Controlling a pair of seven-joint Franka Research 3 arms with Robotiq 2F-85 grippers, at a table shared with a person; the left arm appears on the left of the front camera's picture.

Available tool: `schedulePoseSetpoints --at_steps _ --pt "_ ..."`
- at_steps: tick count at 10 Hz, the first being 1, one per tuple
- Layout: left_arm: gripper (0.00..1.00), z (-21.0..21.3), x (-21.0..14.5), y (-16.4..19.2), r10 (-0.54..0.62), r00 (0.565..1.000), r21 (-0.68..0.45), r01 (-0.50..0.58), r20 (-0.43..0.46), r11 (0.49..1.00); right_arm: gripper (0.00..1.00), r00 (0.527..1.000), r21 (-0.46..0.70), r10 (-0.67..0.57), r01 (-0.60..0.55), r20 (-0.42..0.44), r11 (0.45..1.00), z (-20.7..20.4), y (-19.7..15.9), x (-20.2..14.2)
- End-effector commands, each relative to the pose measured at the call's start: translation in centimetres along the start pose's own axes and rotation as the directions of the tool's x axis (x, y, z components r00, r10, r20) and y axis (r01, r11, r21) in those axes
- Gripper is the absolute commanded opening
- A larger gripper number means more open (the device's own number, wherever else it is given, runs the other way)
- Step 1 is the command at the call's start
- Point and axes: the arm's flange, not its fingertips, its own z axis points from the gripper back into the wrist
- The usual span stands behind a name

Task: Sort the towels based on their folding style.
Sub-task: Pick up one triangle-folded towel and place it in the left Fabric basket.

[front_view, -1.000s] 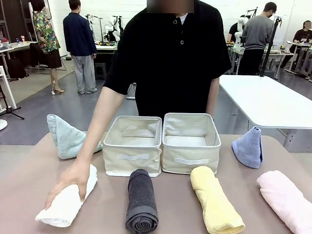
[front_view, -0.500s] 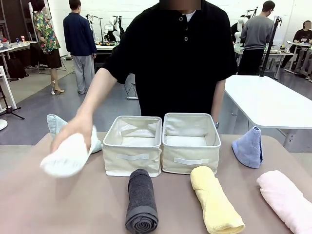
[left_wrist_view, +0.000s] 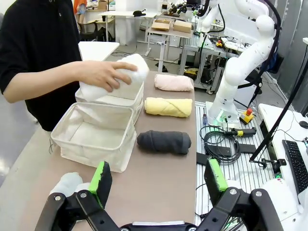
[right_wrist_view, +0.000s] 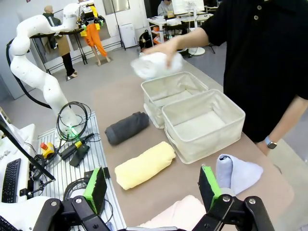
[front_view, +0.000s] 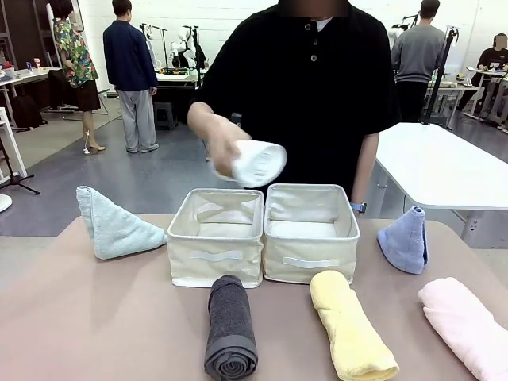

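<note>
Your left end effector point(left_wrist_view: 158, 177) and right end effector point(right_wrist_view: 152, 186) are both released; a hand point(front_view: 221, 145) holds the white towel point(front_view: 260, 163), looks like over the bins point(front_view: 216, 242).

white towel point(front_view: 258, 163); dark grey towel point(front_view: 230, 325); yellow towel point(front_view: 349, 325); pink towel point(front_view: 464, 321); mint towel point(front_view: 115, 226); periwinkle towel point(front_view: 405, 238)

Front camera faces the person point(front_view: 302, 95) across the table point(front_view: 95, 333), close in; wrist cameras look down its length from opposite ends; all share the cream bins point(front_view: 216, 262) and dark grey towel point(front_view: 230, 325).
</note>
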Motion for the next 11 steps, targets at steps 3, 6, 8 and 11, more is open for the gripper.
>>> schedulePoseSetpoints --at_steps 3,6,8,11 --pt "1.0 -6.5 6.0 6.1 -0.042 0.893 -0.004 0.044 -0.447 0.999 1.0 1.0 0.008 0.009 -0.009 0.013 1.0 0.3 -0.1 0.1" --pt "1.0 -12.7 5.7 15.1 0.183 0.65 0.299 0.073 -0.738 0.951 1.0 1.0 0.008 0.009 -0.009 0.013 1.0 0.3 -0.1 0.1" --pt "1.0 -16.6 3.4 17.8 0.246 0.511 0.36 0.135 -0.824 0.923 1.0 1.0 0.008 0.009 -0.009 0.013 1.0 0.3 -0.1 0.1" --pt "1.0 -18.6 0.2 21.3 0.293 0.498 0.366 0.053 -0.816 0.929 1.0 1.0 0.008 0.009 -0.009 0.013 1.0 0.3 -0.1 0.1"
